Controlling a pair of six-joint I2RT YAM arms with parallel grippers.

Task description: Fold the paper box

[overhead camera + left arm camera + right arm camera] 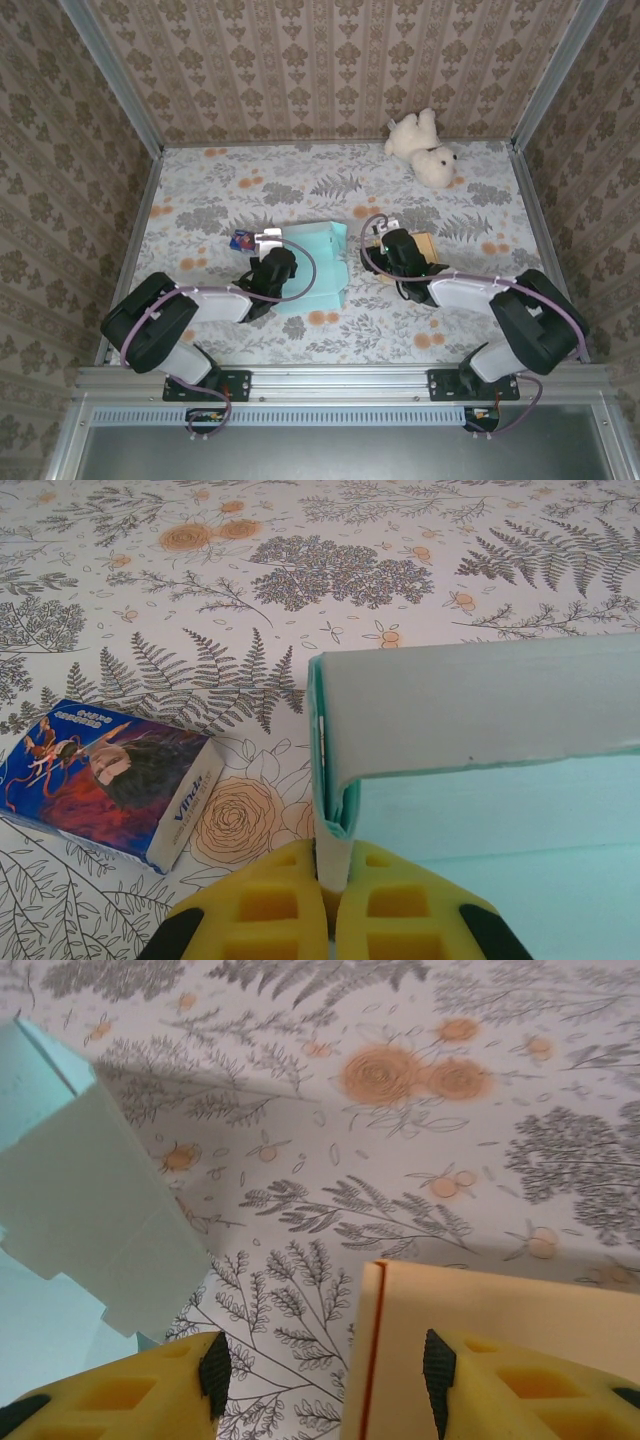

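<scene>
On the bench [200,190] the teal paper box [325,275] lies near the middle, one raised wall pinched in the left hand [333,880]; a hard tug could crease or tear it. The right hand [325,1370], spread at the edge of a tan block [500,1310], may snag that instead.

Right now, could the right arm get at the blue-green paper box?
Probably yes. The right gripper is open beside the paper box, with bare tablecloth between them; the tan block sits by its other finger, not in the way. The left gripper pinches one flap.
</scene>
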